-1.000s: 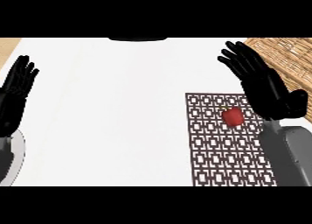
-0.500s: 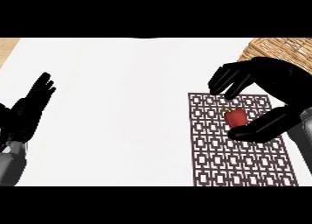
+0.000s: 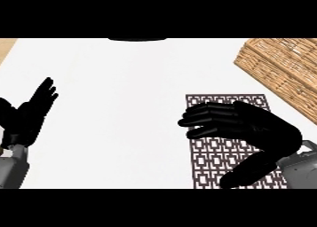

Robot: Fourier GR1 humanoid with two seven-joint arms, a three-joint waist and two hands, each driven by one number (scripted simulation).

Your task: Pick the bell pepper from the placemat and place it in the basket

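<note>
While right hand (image 3: 252,128) is arching over placemat (image 3: 213,155), hiding pepper beneath it (grasp cannot be told), pepper is likely handling as light, stiff, slick-skinned, calling for hold across its belly; left hand (image 3: 26,113) is resting open.

Wicker basket (image 3: 285,66) near patterned placemat (image 3: 210,164)

Here's the left hand (image 3: 26,113) at the left edge of the frame: all black and smooth, with slender fingers (image 3: 46,91) and a short rounded thumb (image 3: 0,106). Below it, the left forearm (image 3: 5,170) is a grey rounded shell. Over at lower right, the right hand (image 3: 252,126) is the same plain black and looks bulkier, joined to a grey right forearm (image 3: 308,166) with a paler collar at the wrist.
</note>
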